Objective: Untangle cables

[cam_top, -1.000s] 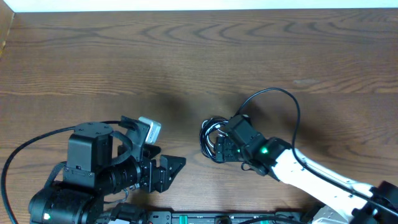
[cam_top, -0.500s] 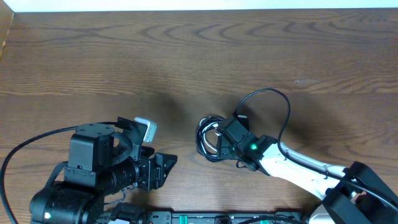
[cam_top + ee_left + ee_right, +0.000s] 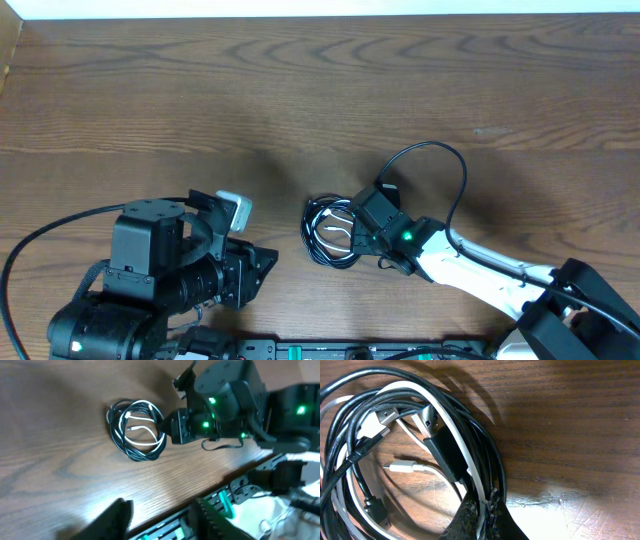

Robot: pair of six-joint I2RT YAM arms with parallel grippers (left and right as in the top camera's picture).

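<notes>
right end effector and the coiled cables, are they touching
Touching. The right wrist view shows the right end effector pinched shut on black and white strands of the cables at the coil's edge.

Dark wooden table (image 3: 300, 90), grain running sideways; coiled cables (image 3: 330, 232) lying on it

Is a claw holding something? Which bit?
The right claw pinches the cables at their coil's edge nearest it. The left claw holds nothing.

A dark wooden table (image 3: 200, 90) with wavy grain fills the overhead view. A white strip (image 3: 320, 8) runs along its 12 o'clock edge. A pale wooden board (image 3: 6, 50) sits at 10 o'clock.
</notes>
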